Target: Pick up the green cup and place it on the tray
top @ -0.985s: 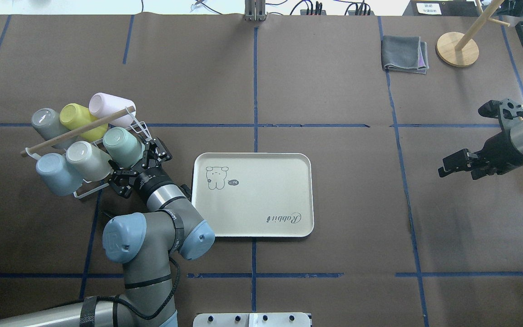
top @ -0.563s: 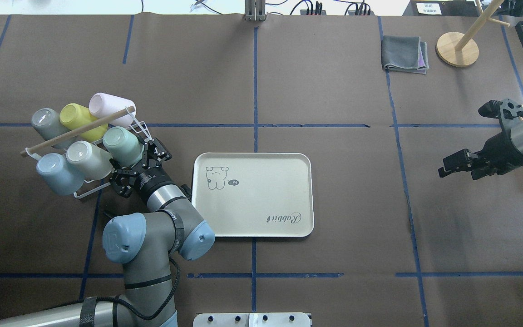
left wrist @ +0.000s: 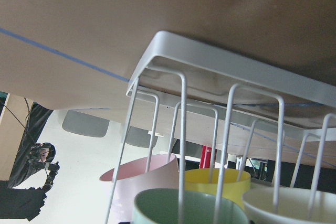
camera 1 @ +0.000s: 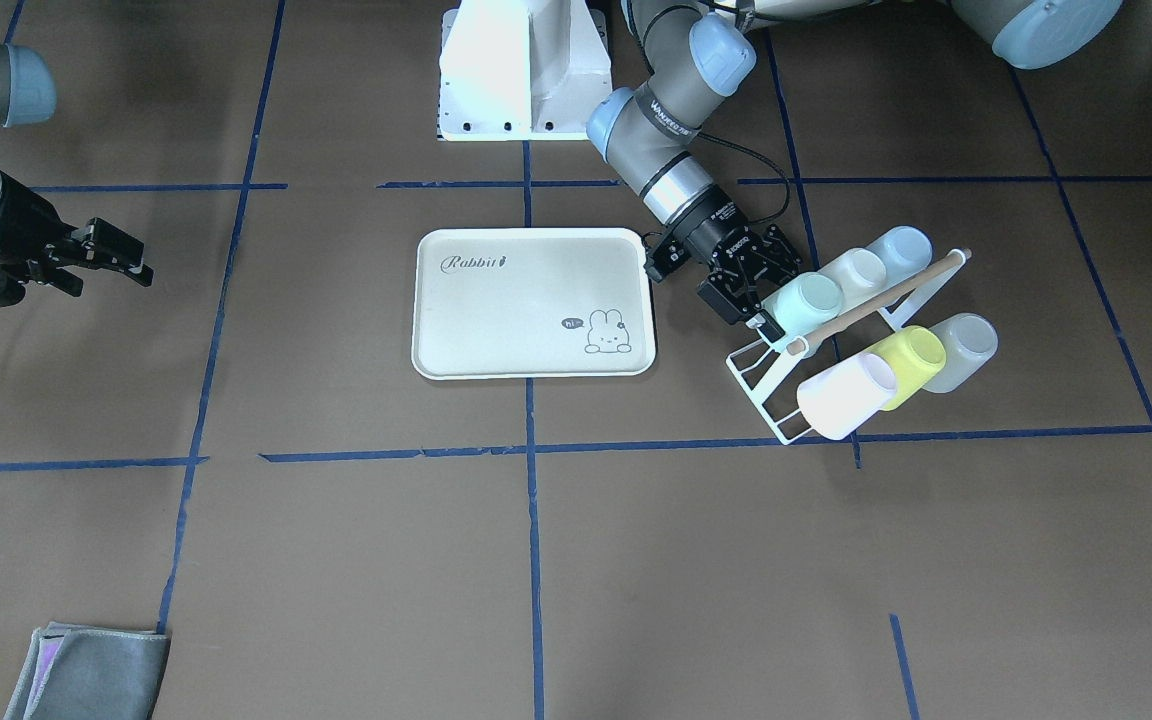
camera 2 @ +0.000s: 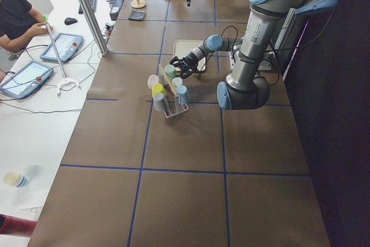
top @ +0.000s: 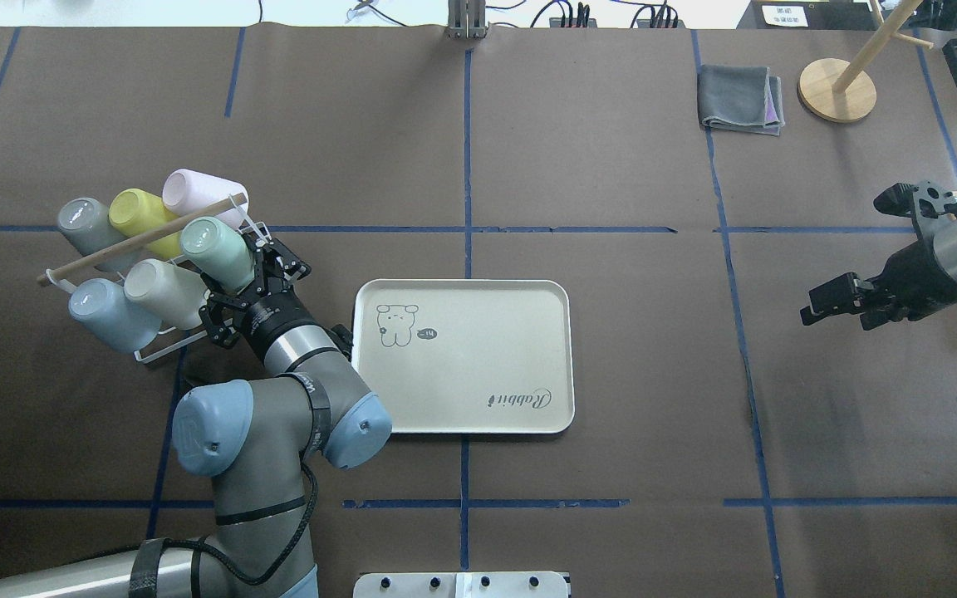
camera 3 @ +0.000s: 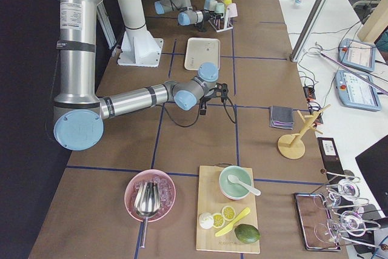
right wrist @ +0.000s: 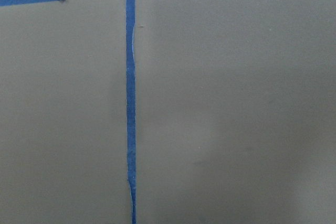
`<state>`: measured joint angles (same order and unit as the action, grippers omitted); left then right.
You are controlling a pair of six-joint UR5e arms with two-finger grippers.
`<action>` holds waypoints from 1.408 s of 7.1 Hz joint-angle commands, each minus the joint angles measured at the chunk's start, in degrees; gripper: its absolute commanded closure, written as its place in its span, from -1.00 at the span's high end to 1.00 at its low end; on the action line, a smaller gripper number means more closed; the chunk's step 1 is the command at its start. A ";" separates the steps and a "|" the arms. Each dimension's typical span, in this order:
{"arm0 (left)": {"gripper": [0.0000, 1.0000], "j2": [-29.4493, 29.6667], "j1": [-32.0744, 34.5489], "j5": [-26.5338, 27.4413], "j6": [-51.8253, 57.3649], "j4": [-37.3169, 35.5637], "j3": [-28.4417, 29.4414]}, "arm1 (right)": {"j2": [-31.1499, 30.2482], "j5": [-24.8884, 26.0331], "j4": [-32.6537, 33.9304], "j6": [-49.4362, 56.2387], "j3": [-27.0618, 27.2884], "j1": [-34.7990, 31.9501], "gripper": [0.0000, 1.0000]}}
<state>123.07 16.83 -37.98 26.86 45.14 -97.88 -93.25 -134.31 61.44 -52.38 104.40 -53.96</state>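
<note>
The green cup (top: 214, 249) lies tilted at the right end of a white wire rack (top: 152, 352), base pointing up and away. It also shows in the front view (camera 1: 804, 300) and as a rim at the bottom of the left wrist view (left wrist: 184, 205). My left gripper (top: 239, 276) is closing around the cup's rim end, one finger on each side. The cream tray (top: 478, 349) lies flat just right of that gripper, with nothing on it. My right gripper (top: 829, 301) is open and holds nothing, far right above the table.
The rack has a wooden rod (top: 138, 241) and holds a light blue cup (top: 105, 314), a cream cup (top: 161, 291), a grey cup (top: 84, 226), a yellow cup (top: 142, 218) and a pink cup (top: 200, 193). A grey cloth (top: 740, 100) and a wooden stand (top: 836, 90) sit far right.
My left gripper has moved up slightly in the overhead view, closing around the green cup, and the cup now sits closer to the wooden rod. The right arm has barely moved.
</note>
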 commanded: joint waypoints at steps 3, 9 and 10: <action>0.46 -5.47 0.49 0.72 0.47 -0.23 -16.78 | 0.26 0.01 0.09 0.08 -0.25 0.00 1.00; 0.41 -4.86 0.31 -5.43 -24.57 23.51 -27.55 | 0.18 0.10 0.00 -0.53 0.02 -1.23 1.00; 0.41 -4.68 0.13 -5.52 -37.11 27.67 -27.37 | 0.09 0.10 0.00 -0.53 0.02 -1.49 1.00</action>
<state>118.30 17.10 -42.86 3.05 66.16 -125.34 -93.09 -134.19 61.44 -52.89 104.41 -55.11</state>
